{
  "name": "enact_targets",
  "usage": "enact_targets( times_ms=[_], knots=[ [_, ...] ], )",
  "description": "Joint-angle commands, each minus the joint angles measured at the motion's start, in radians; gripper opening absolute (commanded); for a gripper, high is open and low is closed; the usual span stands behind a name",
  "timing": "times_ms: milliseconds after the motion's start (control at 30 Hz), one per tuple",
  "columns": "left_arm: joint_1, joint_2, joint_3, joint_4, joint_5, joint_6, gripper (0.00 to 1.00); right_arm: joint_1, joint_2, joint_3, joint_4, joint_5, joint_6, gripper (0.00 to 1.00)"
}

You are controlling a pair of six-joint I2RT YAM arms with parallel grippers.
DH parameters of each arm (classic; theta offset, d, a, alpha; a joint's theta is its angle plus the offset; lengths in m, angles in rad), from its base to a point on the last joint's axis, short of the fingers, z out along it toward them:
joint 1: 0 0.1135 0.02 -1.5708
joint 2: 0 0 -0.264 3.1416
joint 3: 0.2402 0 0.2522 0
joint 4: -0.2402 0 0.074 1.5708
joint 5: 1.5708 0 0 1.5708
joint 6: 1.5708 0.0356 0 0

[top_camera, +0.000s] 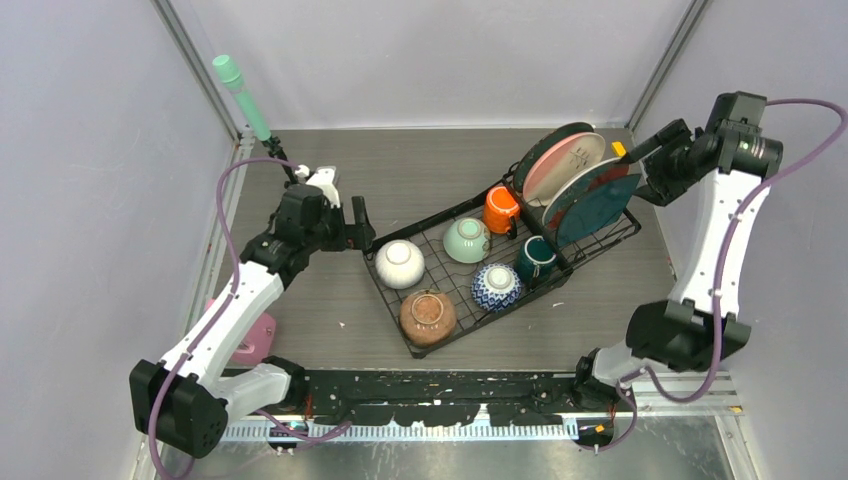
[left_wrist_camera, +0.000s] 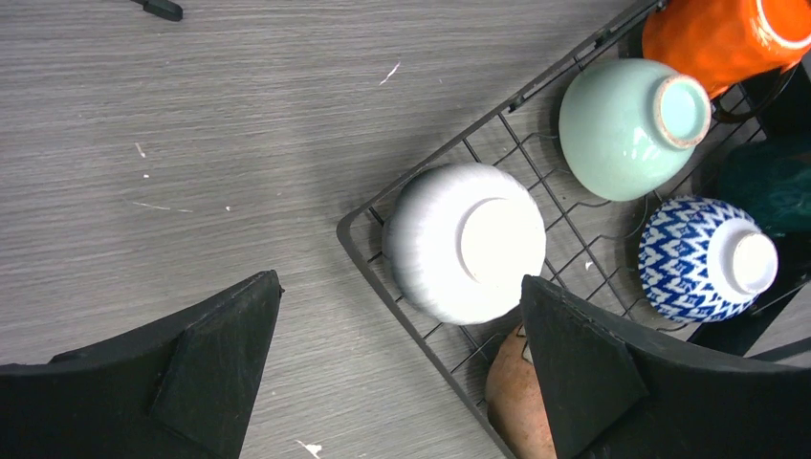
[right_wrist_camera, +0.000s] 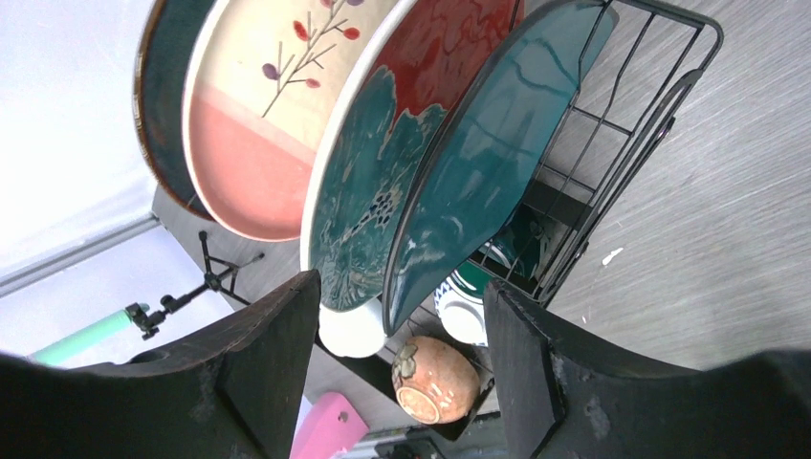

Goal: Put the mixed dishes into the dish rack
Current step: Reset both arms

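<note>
The black dish rack (top_camera: 590, 243) holds everything. On its flat tray lie the white bowl (top_camera: 400, 264), mint-green bowl (top_camera: 466, 240), blue-patterned bowl (top_camera: 496, 287) and brown bowl (top_camera: 428, 318), all upside down, beside the orange mug (top_camera: 500, 210) and dark teal mug (top_camera: 535, 260). The pink plate (right_wrist_camera: 258, 143) and dark teal plate (right_wrist_camera: 488, 143) stand on edge in the slotted basket. My right gripper (right_wrist_camera: 402, 282) is open just off the teal plate's edge and holds nothing. Above the tray's left corner, by the white bowl (left_wrist_camera: 464, 244), my left gripper (left_wrist_camera: 402, 279) is wide open and empty.
A mint-green cylinder on a black tripod (top_camera: 240, 95) stands at the back left. A flat pink board (top_camera: 255, 338) sits by the left arm near the front. Grey walls close in both sides. The rack's rim (left_wrist_camera: 421, 341) runs under the left fingers.
</note>
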Motion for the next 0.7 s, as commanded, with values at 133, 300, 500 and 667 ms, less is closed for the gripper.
enact_targets(
  times_ms=[133, 300, 500, 667],
  knots=[
    [0.009, -0.005, 0.077, -0.022, -0.106, -0.126, 1.0, 0.002, -0.388, -0.252, 0.395, 0.095, 0.019, 0.73],
    [0.009, -0.039, 0.102, -0.056, -0.228, -0.182, 1.0, 0.003, -0.454, -0.297, 0.431, 0.044, 0.002, 0.73],
    [0.009, -0.058, 0.139, -0.103, -0.33, -0.202, 1.0, 0.03, -0.471, -0.3, 0.454, 0.009, -0.048, 0.74],
    [0.009, -0.033, 0.173, -0.14, -0.393, -0.213, 1.0, 0.059, -0.436, -0.245, 0.431, 0.012, -0.063, 0.75]
  ],
)
